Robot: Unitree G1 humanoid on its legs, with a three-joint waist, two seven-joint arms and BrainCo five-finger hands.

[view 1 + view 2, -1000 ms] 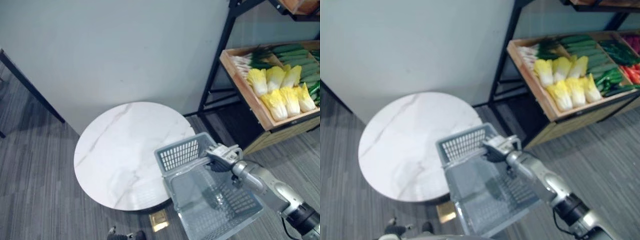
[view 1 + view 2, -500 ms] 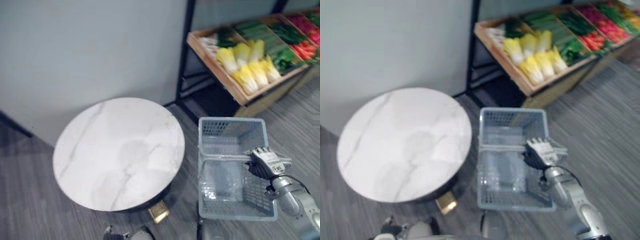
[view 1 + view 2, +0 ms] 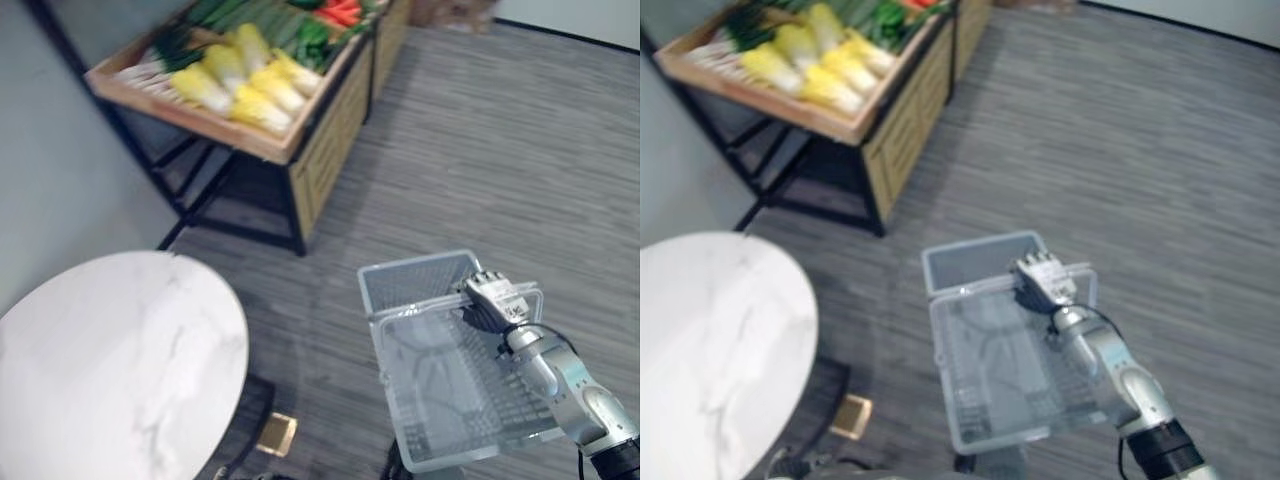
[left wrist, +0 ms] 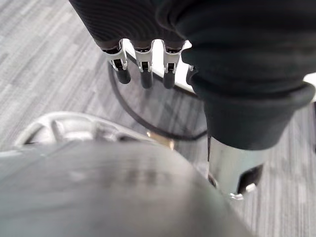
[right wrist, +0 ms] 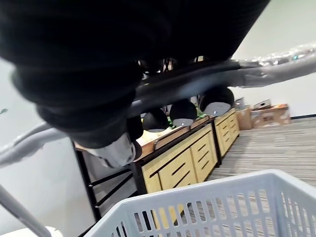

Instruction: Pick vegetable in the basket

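One hand does the carrying: the right hand (image 3: 492,300), lower right in the head views, has its fingers clenched round the handle (image 5: 256,70) of the grey basket (image 3: 415,280), which looks empty. Cabbages (image 3: 245,85) and other vegetables lie in the wooden crate (image 3: 200,122) at upper left, well apart from it. The left hand (image 4: 143,71) hangs with fingers released, holding nothing. Hung from one grip, the basket could swing or tilt, and might knock the round table (image 3: 100,350) at lower left.
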